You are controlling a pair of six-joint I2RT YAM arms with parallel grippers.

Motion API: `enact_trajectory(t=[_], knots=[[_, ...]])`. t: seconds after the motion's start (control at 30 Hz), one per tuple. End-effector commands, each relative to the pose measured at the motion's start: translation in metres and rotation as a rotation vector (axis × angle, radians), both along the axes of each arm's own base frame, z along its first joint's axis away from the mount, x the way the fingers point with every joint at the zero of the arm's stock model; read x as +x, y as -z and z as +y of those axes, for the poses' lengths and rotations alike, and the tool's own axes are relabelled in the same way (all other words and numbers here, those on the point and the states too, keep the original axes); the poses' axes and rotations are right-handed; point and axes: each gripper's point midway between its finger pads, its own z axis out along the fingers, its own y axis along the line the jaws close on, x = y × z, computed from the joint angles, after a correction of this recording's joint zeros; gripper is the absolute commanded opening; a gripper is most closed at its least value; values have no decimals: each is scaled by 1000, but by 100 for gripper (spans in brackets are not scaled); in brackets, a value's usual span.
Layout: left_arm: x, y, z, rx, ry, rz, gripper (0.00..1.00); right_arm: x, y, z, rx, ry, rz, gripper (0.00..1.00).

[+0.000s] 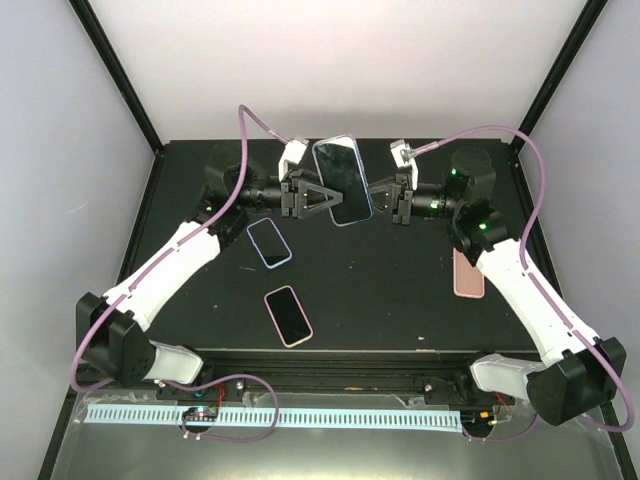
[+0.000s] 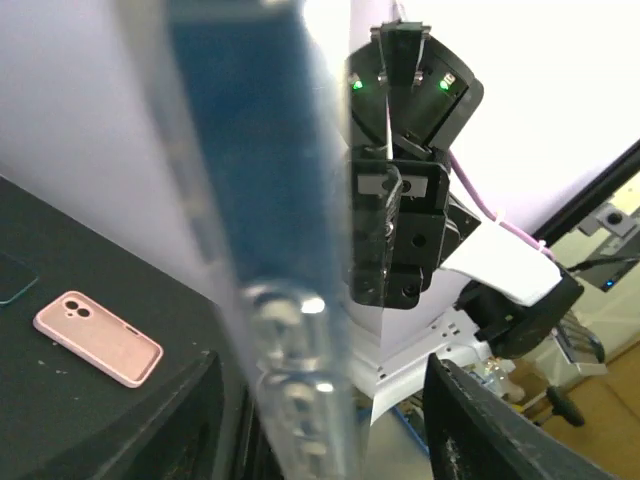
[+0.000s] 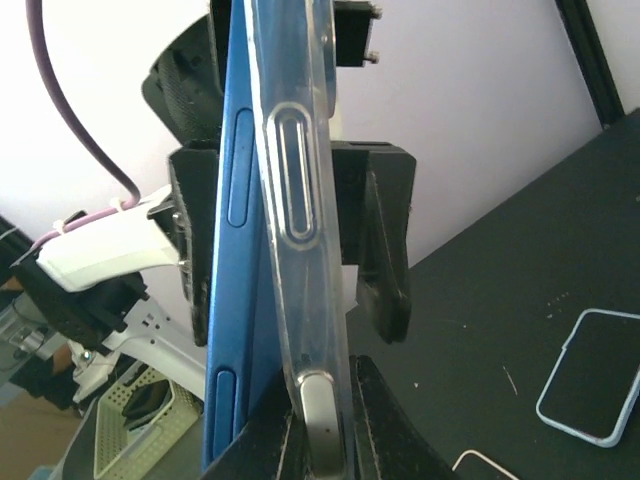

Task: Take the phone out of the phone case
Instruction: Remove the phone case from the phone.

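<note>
A black table [image 1: 400, 300] fills the middle of the overhead view, with pale walls behind it. Two white and black arms reach from the near edge towards the back, the left arm [image 1: 170, 265] and the right arm [image 1: 530, 290], and their tips meet above the far half of the table. Between them a blue phone [image 1: 342, 180] is held up in the air, screen facing up, partly inside a clear case [image 3: 300, 200]. The left gripper [image 1: 325, 197] is open around the phone, one finger clear of each face. The right gripper [image 1: 378, 193] is pinched onto the opposite long edge, its fingers closed around the rim of the clear case. From the right wrist, the case edge stands slightly away from the phone's blue side. On the table lie three smaller handsets, well apart: a blue-edged one [image 1: 269, 242], a pink-edged one [image 1: 288, 315], and a pink one [image 1: 467, 272] lying back up near the right arm
</note>
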Motion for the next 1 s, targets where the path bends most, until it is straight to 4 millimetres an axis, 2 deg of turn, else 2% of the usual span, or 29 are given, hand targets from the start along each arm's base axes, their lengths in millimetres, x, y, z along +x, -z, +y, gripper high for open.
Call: enact_trajectory(t=[0.0, 0.13, 0.27, 0.37, 0.43, 0.7, 0.97], knots=[[5, -5, 4, 16, -15, -29, 61, 10, -3, -3, 40, 44, 0, 1], [15, -5, 8, 48, -89, -67, 73, 26, 11, -9, 35, 121, 78, 1], [32, 7, 14, 150, -212, -122, 76, 43, 23, -17, 35, 187, 150, 1], [39, 17, 18, 193, -251, -126, 78, 44, 23, -18, 44, 184, 144, 1], [34, 17, 17, 167, -213, -112, 78, 39, 21, -16, 61, 155, 132, 1], [11, -9, 12, 28, -40, -80, 80, 17, 19, -14, 59, 54, 59, 1], [15, -9, 10, 23, -48, -64, 75, -2, 16, -13, 93, -48, 58, 1]])
